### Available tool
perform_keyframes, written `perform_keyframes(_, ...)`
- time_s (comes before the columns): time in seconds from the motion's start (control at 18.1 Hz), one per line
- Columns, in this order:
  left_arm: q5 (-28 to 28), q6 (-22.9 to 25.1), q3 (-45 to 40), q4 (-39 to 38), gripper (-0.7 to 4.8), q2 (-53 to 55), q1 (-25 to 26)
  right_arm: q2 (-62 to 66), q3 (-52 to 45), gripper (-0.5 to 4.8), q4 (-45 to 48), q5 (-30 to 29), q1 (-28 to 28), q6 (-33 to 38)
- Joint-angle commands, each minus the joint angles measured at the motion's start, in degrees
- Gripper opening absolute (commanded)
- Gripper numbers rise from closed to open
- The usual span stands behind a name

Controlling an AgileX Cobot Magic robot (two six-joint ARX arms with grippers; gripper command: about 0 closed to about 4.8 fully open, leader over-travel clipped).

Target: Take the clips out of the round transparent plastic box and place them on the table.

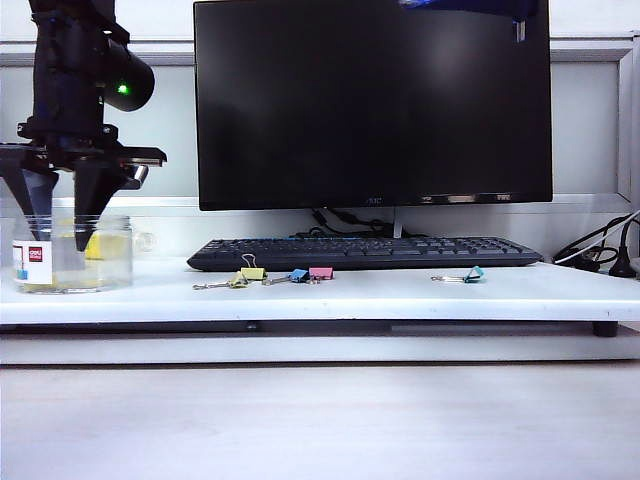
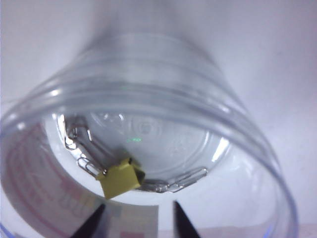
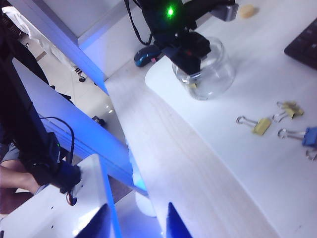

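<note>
the box (image 1: pixel 72 254) is a short, wide cylinder of clear plastic with a white label showing a red logo, standing at the left end of the table (image 1: pixel 400 295). inside it, the left wrist view shows one pale-yellow clip (image 2: pixel 120 178) lying on the ribbed, glossy bottom with thin silver wire handles splayed to either side; the exterior view gives only a yellowish blur through the wall. the left gripper (image 2: pixel 137 220) reaches down into the box's open mouth, its two dark pointed fingers apart, and the clip lies just past the tips, not between them. two more yellow clips (image 1: pixel 245 277) lie on the smooth white table in front of the black keyboard (image 1: pixel 365 252), beside a blue clip (image 1: pixel 297 275) and a pink clip (image 1: pixel 320 272), with a teal clip (image 1: pixel 472 274) further right. a black monitor (image 1: pixel 372 100) stands behind. the right gripper (image 3: pixel 136 223) shows in its own wrist view and in part at the top right of the exterior view, held high up and pointing mostly sideways, fingers spread apart and empty.
</note>
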Motion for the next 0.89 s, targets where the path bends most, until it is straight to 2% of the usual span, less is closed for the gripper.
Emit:
perform_keyframes(0.06, -0.7, -0.2, 0.0, -0.7, 1.93, -0.2, 0.1, -0.2, 0.2, 1.48, -0.2, -1.0, 0.0, -0.2)
perform_keyframes(0.17, -2.8, -0.2, 0.0, -0.7, 1.93, 0.2, 0.1, -0.2, 0.2, 1.48, -0.2, -1.4, 0.0, -0.2)
perform_keyframes(0.89, -5.3, -0.2, -0.5, -0.7, 1.82, 6.4, -0.1, -0.2, 0.2, 1.48, -0.4, -1.6, 0.0, -0.4)
